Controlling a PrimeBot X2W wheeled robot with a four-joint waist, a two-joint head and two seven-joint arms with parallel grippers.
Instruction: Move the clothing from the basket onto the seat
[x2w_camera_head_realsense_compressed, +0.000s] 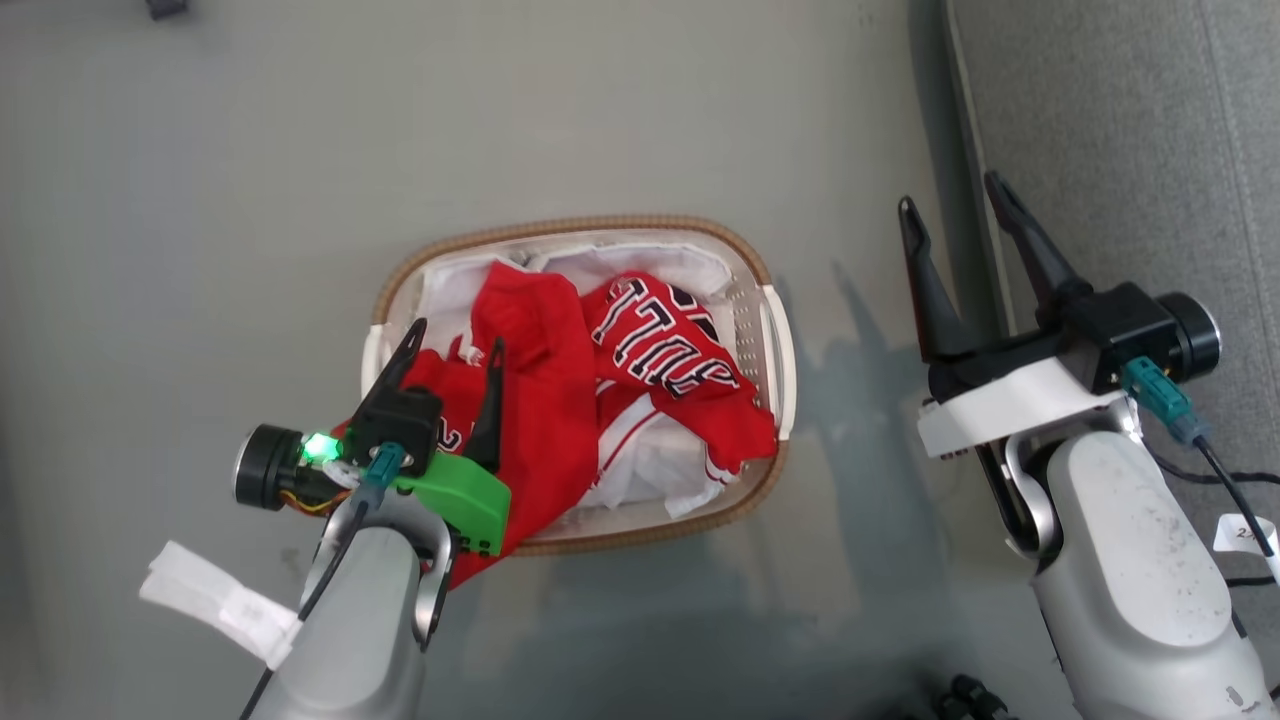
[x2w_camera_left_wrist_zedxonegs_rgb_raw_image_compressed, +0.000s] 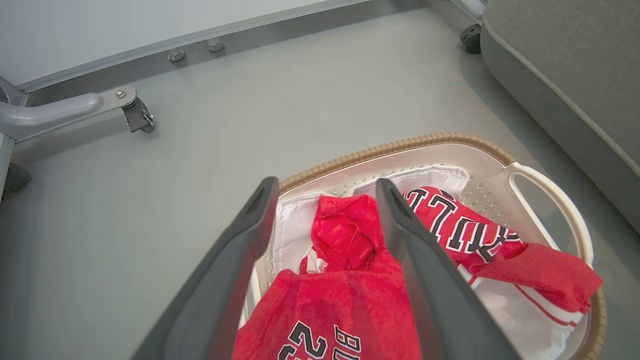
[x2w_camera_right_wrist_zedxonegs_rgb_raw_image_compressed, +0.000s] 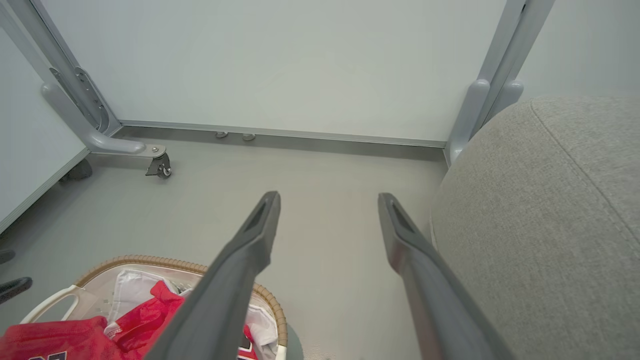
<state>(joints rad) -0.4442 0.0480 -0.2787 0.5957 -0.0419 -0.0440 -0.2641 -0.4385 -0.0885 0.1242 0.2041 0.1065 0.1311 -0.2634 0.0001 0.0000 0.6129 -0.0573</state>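
Our left end effector (x2w_camera_head_realsense_compressed: 458, 335) hung over the near-left end of the basket (x2w_camera_head_realsense_compressed: 600, 222), its two dark fingers spread wide with nothing pinched. In the left wrist view red cloth showed between them, though we could not tell whether they touched it. We saw the clothing (x2w_camera_head_realsense_compressed: 540, 370) heaped inside the basket on a white liner (x2w_camera_head_realsense_compressed: 610, 262). One red piece was draped over the near rim under the left wrist and showed "23". Another, with black-and-white lettering, lay toward the right handle (x2w_camera_head_realsense_compressed: 778, 350), with a white striped panel beneath it. The basket stood on the grey floor (x2w_camera_head_realsense_compressed: 250, 200). Our right end effector (x2w_camera_head_realsense_compressed: 950, 192) was likewise wide open and held nothing. It was well apart from the basket, above the floor at the edge of the seat (x2w_camera_head_realsense_compressed: 1120, 150). The seat lay to the right of the basket. All the clothing we could see was in the basket.
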